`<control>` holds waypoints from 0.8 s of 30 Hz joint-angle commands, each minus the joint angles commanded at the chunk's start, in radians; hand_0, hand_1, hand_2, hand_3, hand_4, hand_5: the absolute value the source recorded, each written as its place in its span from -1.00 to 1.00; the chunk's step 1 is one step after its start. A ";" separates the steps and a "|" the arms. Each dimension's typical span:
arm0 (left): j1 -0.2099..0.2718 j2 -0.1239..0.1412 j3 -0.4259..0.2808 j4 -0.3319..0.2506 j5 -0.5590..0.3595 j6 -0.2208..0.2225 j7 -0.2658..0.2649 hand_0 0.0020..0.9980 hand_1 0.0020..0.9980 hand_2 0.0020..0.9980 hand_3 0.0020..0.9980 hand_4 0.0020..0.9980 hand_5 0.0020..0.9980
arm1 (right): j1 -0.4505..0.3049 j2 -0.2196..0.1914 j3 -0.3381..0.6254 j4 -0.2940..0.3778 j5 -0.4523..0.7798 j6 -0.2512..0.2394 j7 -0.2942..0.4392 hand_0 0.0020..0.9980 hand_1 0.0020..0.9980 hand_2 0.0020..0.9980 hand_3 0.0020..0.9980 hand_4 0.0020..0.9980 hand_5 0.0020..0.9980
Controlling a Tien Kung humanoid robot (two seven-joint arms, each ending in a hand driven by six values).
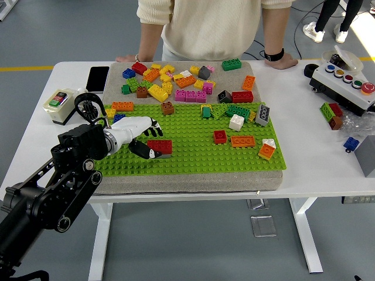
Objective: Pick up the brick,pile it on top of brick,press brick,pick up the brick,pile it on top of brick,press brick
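As the left hand (140,136) reaches over the green baseplate (193,153), its fingers are open beside the red brick (160,146) sitting on the plate.

From my feed, a white table (304,158) on white legs (307,234) fills the centre. Grey floor (193,246) lies beneath it. At nine o'clock a yellow floor line (26,68) runs in from the left edge. Toward one o'clock, dark cables (304,14) trail across the floor. Lighting is even.
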 joint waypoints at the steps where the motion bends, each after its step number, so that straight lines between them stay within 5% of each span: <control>1: 0.000 0.000 0.000 0.000 0.000 0.000 0.000 0.58 0.42 0.49 0.45 0.68 -0.41 | 0.000 0.000 0.000 0.000 0.000 0.000 0.000 0.51 0.36 0.45 0.43 1.00 0.29; 24: -0.005 0.008 0.029 -0.073 0.000 0.037 -0.020 0.64 0.51 0.56 0.66 0.85 -0.35 | 0.001 0.003 -0.008 0.000 0.002 0.000 -0.002 0.51 0.35 0.44 0.42 1.00 0.29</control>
